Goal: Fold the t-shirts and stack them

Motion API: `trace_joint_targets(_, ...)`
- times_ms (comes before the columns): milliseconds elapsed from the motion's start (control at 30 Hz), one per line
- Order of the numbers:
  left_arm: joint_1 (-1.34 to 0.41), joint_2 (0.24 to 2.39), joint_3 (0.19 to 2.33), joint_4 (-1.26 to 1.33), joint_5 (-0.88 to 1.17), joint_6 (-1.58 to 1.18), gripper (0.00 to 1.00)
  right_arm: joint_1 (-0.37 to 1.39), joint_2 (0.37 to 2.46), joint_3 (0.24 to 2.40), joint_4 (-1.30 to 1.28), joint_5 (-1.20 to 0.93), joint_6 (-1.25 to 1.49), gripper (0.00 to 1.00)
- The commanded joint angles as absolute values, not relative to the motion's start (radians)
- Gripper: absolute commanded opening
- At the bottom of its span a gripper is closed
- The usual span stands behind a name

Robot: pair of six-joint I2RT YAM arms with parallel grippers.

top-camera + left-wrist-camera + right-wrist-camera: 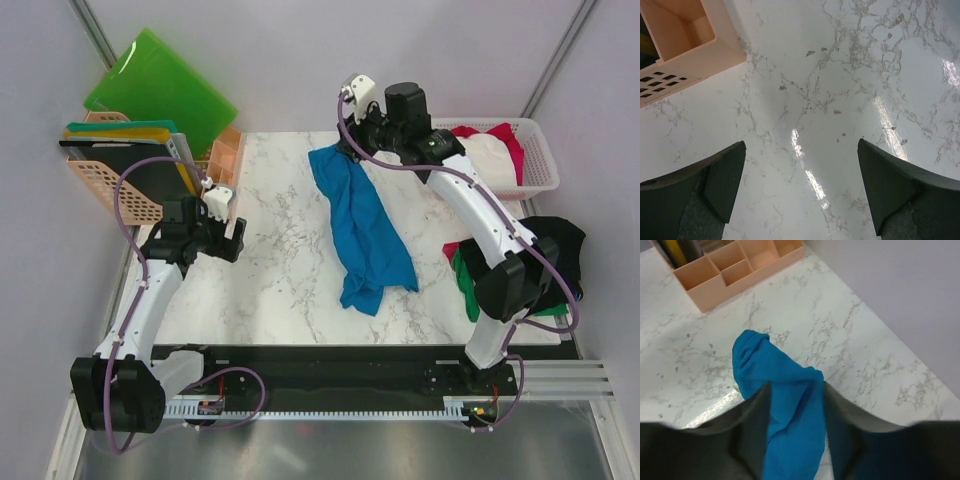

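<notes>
Your left gripper (801, 142) hangs wide open over the bare marble table (840, 75), just beside the peach organizer (690, 45), and has hold of nothing. Your right gripper (795, 387) is at the table's far edge, its fingers set narrowly apart with the blue t-shirt (362, 230) filling the gap. You cannot tell whether they pinch it. The shirt lies as a long rumpled strip down the table's middle.
</notes>
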State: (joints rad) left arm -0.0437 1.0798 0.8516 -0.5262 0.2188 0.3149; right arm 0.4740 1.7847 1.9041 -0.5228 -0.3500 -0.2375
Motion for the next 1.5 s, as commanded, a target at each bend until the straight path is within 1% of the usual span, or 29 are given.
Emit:
trace_joint_targets(0,-0.049,1.074,0.854,-0.514,0.242,0.321,1.0,0.474,1.718,1.928,-0.348,-0.22,-0.23,0.62)
trace_joint_targets(67,-0.048,1.069,0.853,-0.514,0.247,0.319,1.0,0.474,1.658,1.844,-0.339,-0.175,-0.253,0.75)
trace_joint_targets(167,-0.048,1.063,0.85,-0.515,0.252,0.318,1.0,0.474,1.522,1.705,-0.362,-0.108,-0.305,0.83)
trace_joint_targets(233,-0.049,1.057,0.847,-0.515,0.252,0.318,1.0,0.474,1.412,1.643,-0.455,-0.089,-0.33,0.84)
trace_joint_targets(267,-0.049,1.054,0.845,-0.515,0.252,0.316,1.0,0.474,1.387,1.65,-0.53,-0.131,-0.347,0.83)
trace_joint_targets(300,-0.049,1.051,0.847,-0.514,0.252,0.318,1.0,0.476,1.365,1.657,-0.69,-0.164,-0.354,0.81)
trace_joint_targets(333,-0.048,1.052,0.847,-0.515,0.252,0.314,1.0,0.474,1.33,1.661,-0.775,-0.213,-0.368,0.79)
trace_joint_targets(367,-0.049,1.054,0.848,-0.514,0.255,0.316,1.0,0.474,1.316,1.651,-0.857,-0.324,-0.386,0.73)
trace_joint_targets(400,-0.048,1.06,0.853,-0.514,0.253,0.314,1.0,0.472,1.284,1.605,-0.965,-0.362,-0.387,0.68)
trace_joint_targets(433,-0.049,1.065,0.854,-0.515,0.255,0.316,1.0,0.474,1.263,1.568,-1.003,-0.402,-0.394,0.57)
trace_joint_targets(467,-0.049,1.068,0.861,-0.515,0.255,0.314,1.0,0.477,1.24,1.525,-1.029,-0.457,-0.403,0.52)
trace_joint_targets(500,-0.048,1.074,0.865,-0.515,0.255,0.313,1.0,0.482,1.194,1.478,-1.04,-0.465,-0.406,0.46)
trace_joint_targets(533,-0.049,1.081,0.868,-0.515,0.255,0.311,1.0,0.486,1.174,1.385,-1.04,-0.472,-0.417,0.37)
trace_joint_targets(633,-0.049,1.092,0.88,-0.515,0.256,0.31,1.0,0.506,1.14,1.252,-1.042,-0.463,-0.426,0.25)
trace_joint_targets(700,-0.049,1.097,0.885,-0.517,0.253,0.31,1.0,0.521,1.152,1.206,-1.045,-0.448,-0.434,0.3)
trace_joint_targets(733,-0.049,1.098,0.885,-0.517,0.25,0.31,1.0,0.526,1.16,1.169,-1.043,-0.442,-0.449,0.37)
trace_joint_targets(800,-0.049,1.095,0.885,-0.517,0.242,0.311,1.0,0.546,1.183,1.12,-1.032,-0.427,-0.457,0.48)
trace_joint_targets(833,-0.049,1.091,0.884,-0.518,0.239,0.313,1.0,0.566,1.193,1.108,-1.028,-0.423,-0.459,0.58)
trace_joint_targets(867,-0.049,1.088,0.881,-0.517,0.236,0.314,1.0,0.581,1.204,1.095,-1.017,-0.419,-0.459,0.62)
trace_joint_targets(933,-0.049,1.085,0.877,-0.518,0.227,0.316,1.0,0.621,1.235,1.063,-0.987,-0.385,-0.442,0.66)
trace_joint_targets(1033,-0.049,1.085,0.876,-0.518,0.221,0.318,1.0,0.655,1.295,1.055,-0.96,-0.359,-0.431,0.65)
trace_joint_targets(1100,-0.049,1.089,0.882,-0.519,0.221,0.316,1.0,0.716,1.351,1.054,-0.948,-0.336,-0.414,0.64)
trace_joint_targets(1200,-0.049,1.097,0.888,-0.518,0.219,0.314,1.0,0.797,1.416,1.032,-0.887,-0.304,-0.376,0.59)
trace_joint_targets(1233,-0.049,1.1,0.888,-0.518,0.218,0.314,1.0,0.825,1.431,1.026,-0.868,-0.298,-0.365,0.55)
trace_joint_targets(1367,-0.049,1.088,0.887,-0.518,0.21,0.316,1.0,0.838,1.503,1.017,-0.786,-0.313,-0.342,0.55)
trace_joint_targets(1467,-0.049,1.077,0.879,-0.52,0.209,0.318,1.0,0.836,1.545,1.014,-0.77,-0.293,-0.354,0.57)
